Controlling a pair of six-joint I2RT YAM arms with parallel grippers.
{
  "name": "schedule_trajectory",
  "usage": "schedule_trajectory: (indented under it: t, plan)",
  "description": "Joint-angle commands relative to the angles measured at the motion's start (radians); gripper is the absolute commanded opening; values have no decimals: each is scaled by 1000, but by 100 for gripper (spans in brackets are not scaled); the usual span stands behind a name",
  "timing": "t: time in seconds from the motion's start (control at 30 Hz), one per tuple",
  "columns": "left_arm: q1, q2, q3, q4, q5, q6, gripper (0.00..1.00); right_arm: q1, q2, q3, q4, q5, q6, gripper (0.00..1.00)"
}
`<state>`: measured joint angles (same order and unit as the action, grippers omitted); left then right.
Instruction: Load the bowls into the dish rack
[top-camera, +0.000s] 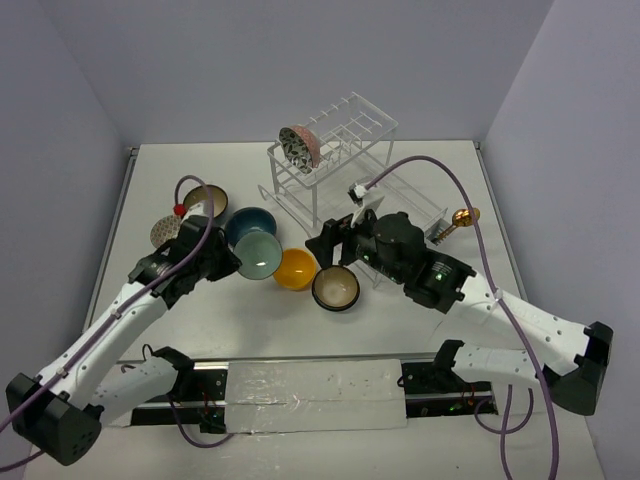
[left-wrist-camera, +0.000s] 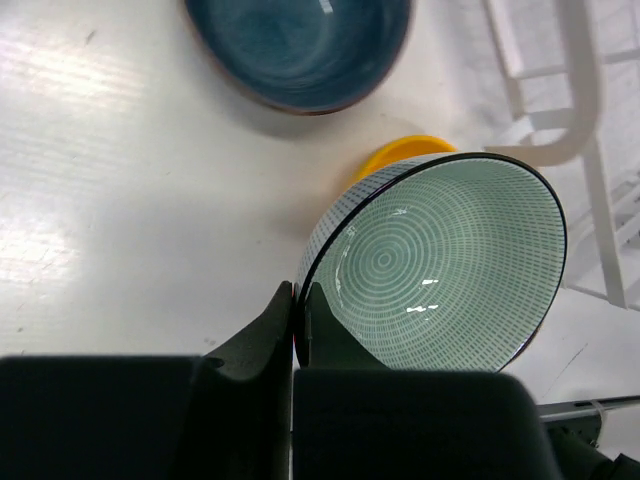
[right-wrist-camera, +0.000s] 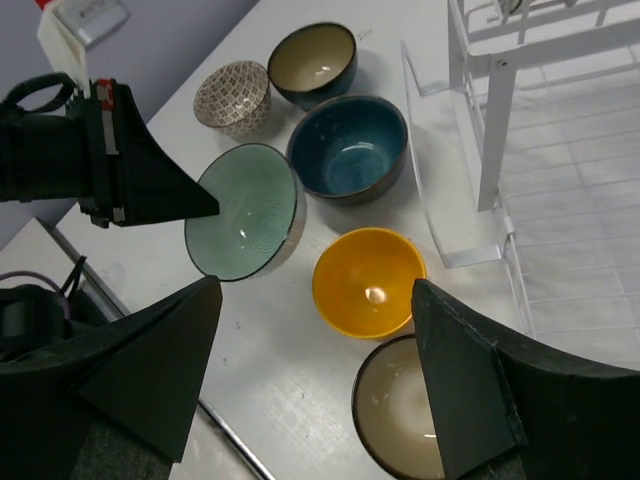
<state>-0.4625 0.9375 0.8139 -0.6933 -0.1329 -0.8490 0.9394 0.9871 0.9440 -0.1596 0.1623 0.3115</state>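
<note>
- White table under everything.
- Dish rack at the far middle, with a patterned bowl standing on edge in the upper shelf.
- Right gripper spread wide and empty, above the yellow bowl and cream-lined bowl.
- Left gripper pinching the rim of the tilted pale green bowl, near the dark blue bowl.
- Brown bowl and speckled bowl at far left.
- Gold spoon right of the rack.
</note>
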Motion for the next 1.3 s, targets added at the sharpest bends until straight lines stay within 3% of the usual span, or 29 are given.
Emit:
schedule_trajectory:
  t: [0.0, 0.23, 0.5, 0.83, 1.27]
  plan:
    - [-91, 55, 111, 43, -60, 25, 0, -2, 48, 94, -75, -30, 64, 83]
    - [-231, 170, 284, 32, -181, 70, 0, 1, 188, 208, -184, 3, 92, 72]
    - [-300, 225, 373, 23, -228, 97, 0, -1, 318, 308, -262, 46, 101, 61]
    - [-331, 216, 381, 18, -261, 107, 0, -1, 418, 397, -334, 123, 115, 40]
    - [-334, 195, 367, 31, -261, 117, 0, -1, 455, 418, -347, 132, 110, 27]
